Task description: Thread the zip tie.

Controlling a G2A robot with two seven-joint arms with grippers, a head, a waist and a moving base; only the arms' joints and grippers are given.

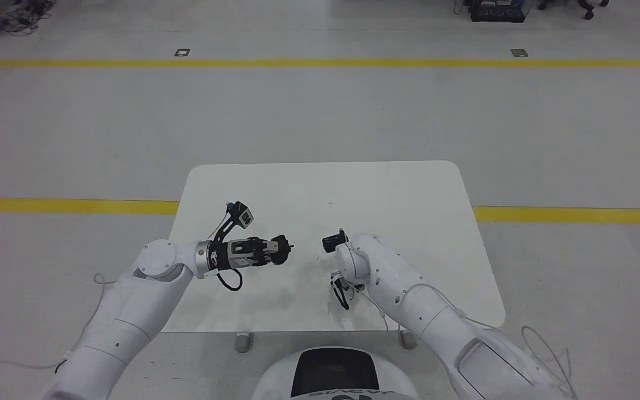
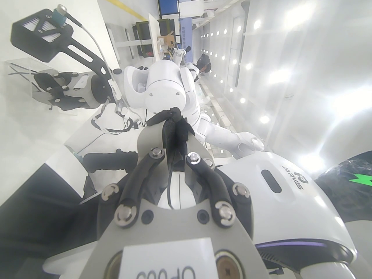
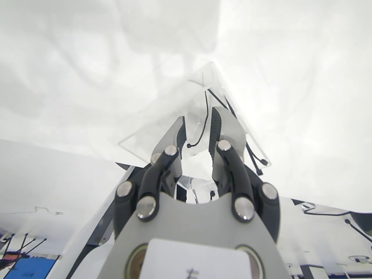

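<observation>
My left gripper (image 2: 174,129) is shut on a black zip tie (image 2: 171,175), whose thin strap runs back between the fingers toward the wrist. In the top view this gripper (image 1: 284,247) hovers over the middle of the white table (image 1: 400,200), facing my right gripper (image 1: 332,241) a short gap away. My right gripper (image 3: 197,132) is open, its fingers lowered into a clear plastic box (image 3: 232,108). A loose black zip tie (image 3: 203,129) lies between them, untouched. The left wrist view also shows the right gripper (image 2: 43,88) at the clear box (image 2: 17,68).
More black zip ties (image 3: 255,158) lie in the clear box beside the right fingers. The table's front edge runs just below both arms in the top view, and bare tabletop stretches behind and to the right of the grippers.
</observation>
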